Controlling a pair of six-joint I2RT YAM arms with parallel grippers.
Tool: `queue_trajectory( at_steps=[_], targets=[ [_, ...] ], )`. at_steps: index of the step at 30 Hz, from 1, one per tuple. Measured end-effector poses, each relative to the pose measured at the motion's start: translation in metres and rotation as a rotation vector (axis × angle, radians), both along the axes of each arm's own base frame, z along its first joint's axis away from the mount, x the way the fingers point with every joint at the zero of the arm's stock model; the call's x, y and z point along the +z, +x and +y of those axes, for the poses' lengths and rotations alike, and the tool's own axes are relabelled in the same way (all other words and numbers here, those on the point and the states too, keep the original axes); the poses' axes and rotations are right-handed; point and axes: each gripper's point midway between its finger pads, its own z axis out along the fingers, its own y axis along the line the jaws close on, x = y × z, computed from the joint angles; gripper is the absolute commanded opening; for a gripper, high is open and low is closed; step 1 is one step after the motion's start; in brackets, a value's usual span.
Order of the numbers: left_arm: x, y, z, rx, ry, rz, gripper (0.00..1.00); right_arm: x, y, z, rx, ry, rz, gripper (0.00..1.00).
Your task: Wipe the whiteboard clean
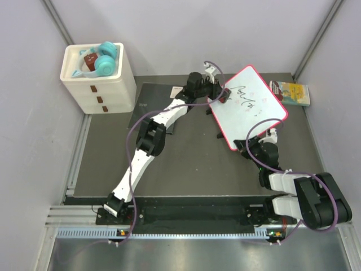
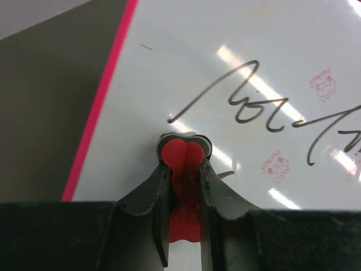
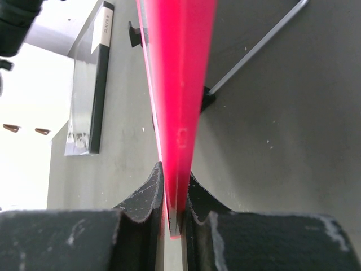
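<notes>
The whiteboard [image 1: 254, 110], white with a pink-red frame, is tilted up off the mat at the back right. Dark scribbles [image 1: 245, 96] cross its upper part; they also show in the left wrist view [image 2: 254, 107]. My left gripper [image 1: 224, 96] is shut on a small red eraser [image 2: 180, 149] with a dark rim, pressed on the board face [image 2: 225, 68] just below the left end of the scribbles. My right gripper [image 1: 252, 142] is shut on the board's near edge; in the right wrist view the pink frame [image 3: 177, 84] runs up from between the fingers of that gripper [image 3: 176, 180].
A white drawer box [image 1: 98, 84] with teal headphones [image 1: 105, 58] on top stands at the back left. A flat black notebook [image 1: 148, 104] lies under the left arm and also shows in the right wrist view [image 3: 98, 84]. A yellow-green book [image 1: 293, 93] lies right of the board.
</notes>
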Motion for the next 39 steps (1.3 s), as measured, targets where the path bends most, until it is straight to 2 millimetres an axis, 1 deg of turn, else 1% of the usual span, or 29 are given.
queue_trajectory(
  at_steps=[3,6,10,14,16,19,21,23,24,28,30,32,35,37,39],
  targets=[
    [-0.003,0.018,0.012,0.042,-0.032,-0.001,0.0,0.0,0.0,0.0,0.003,0.001,-0.002,0.0],
    [0.0,0.024,0.012,0.069,-0.04,-0.016,0.0,0.001,0.0,0.001,0.005,-0.001,-0.004,0.0],
    [0.01,0.025,0.005,0.089,-0.067,-0.057,0.0,0.001,0.0,0.001,0.006,-0.002,-0.004,0.0],
    [0.023,0.018,-0.008,0.082,-0.102,-0.102,0.0,0.001,0.0,0.001,0.008,-0.004,-0.005,0.0],
    [0.029,0.011,-0.019,0.066,-0.12,-0.125,0.0,0.001,0.0,0.001,0.008,-0.004,-0.006,0.0],
    [0.038,-0.005,-0.037,0.029,-0.146,-0.154,0.0,0.001,0.0,0.001,0.007,-0.002,-0.005,0.0],
    [0.04,-0.014,-0.047,0.013,-0.152,-0.166,0.0,0.001,0.0,0.001,0.005,0.001,-0.003,0.0],
    [0.039,-0.015,-0.049,0.025,-0.153,-0.176,0.0,0.001,0.0,0.001,0.004,0.004,-0.002,0.0],
    [0.038,-0.013,-0.047,0.04,-0.153,-0.174,0.0,0.0,0.0,0.001,0.004,0.005,-0.001,0.0],
    [0.033,0.003,-0.029,0.092,-0.162,-0.124,0.0,0.001,0.0,0.001,0.006,0.003,-0.003,0.0],
    [0.023,0.013,-0.015,0.121,-0.154,-0.086,0.0,0.001,0.0,0.001,0.006,0.003,-0.003,0.0],
    [0.007,0.025,0.005,0.157,-0.134,-0.038,0.0,0.001,0.0,0.001,0.006,0.002,-0.003,0.0],
    [-0.015,0.035,0.029,0.171,-0.1,0.022,0.0,0.001,0.0,0.001,0.009,0.0,-0.006,0.0],
    [-0.023,0.034,0.036,0.153,-0.085,0.045,0.0,0.001,0.0,0.001,0.01,-0.003,-0.008,0.0],
    [-0.024,0.027,0.034,0.122,-0.071,0.045,0.0,0.001,0.0,0.001,0.011,-0.004,-0.009,0.0]
  ],
)
